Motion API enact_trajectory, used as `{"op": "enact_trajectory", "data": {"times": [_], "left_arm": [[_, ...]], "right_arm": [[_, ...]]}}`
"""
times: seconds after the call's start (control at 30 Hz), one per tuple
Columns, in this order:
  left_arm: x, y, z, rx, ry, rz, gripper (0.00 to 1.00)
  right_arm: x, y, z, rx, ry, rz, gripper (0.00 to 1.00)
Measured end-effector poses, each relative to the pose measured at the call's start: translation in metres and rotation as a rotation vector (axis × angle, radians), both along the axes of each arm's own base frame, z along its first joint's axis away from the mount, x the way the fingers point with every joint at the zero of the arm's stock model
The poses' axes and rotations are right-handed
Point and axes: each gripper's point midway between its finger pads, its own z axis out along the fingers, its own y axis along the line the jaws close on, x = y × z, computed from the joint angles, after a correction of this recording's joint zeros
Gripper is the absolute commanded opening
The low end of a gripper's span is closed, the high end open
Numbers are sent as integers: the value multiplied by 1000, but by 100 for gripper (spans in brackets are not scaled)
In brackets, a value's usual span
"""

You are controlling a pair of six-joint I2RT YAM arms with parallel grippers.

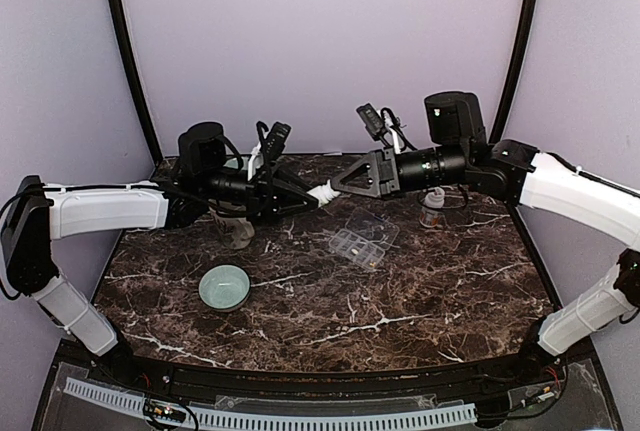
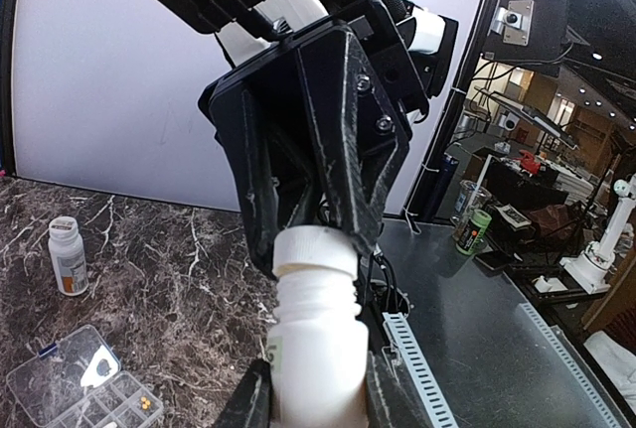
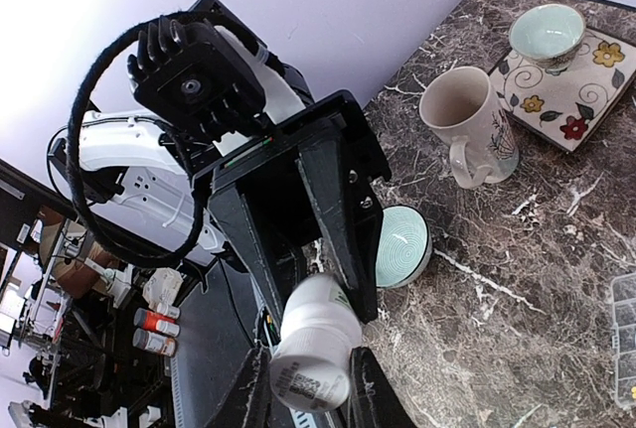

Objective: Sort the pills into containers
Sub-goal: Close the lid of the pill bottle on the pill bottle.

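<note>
A white pill bottle (image 1: 324, 192) hangs above the table's back middle, held between both arms. My left gripper (image 1: 312, 196) is shut on the bottle's body (image 2: 318, 339), which fills the gap between its fingers in the left wrist view. My right gripper (image 1: 338, 188) is shut on the bottle's other end, the ribbed cap (image 2: 316, 252); in the right wrist view that end of the bottle (image 3: 316, 344) shows a printed label. The clear containers box (image 1: 362, 239) lies open on the marble below and to the right, with small yellow pills (image 2: 146, 404) in one compartment.
A pale green bowl (image 1: 224, 286) sits front left. A second white-capped bottle (image 2: 67, 254) stands near the back. A beige mug (image 3: 467, 125), a flowered square plate (image 3: 586, 90) and another green bowl (image 3: 545, 31) stand under the left arm's side.
</note>
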Motion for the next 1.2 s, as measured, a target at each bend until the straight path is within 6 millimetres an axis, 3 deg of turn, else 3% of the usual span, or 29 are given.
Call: {"op": "enact_trajectory", "data": {"times": [1.2], "left_arm": [[-4,3,-4,19,89,-48,0]], "right_arm": [[-7,3,-10,31,-40,54,10]]}}
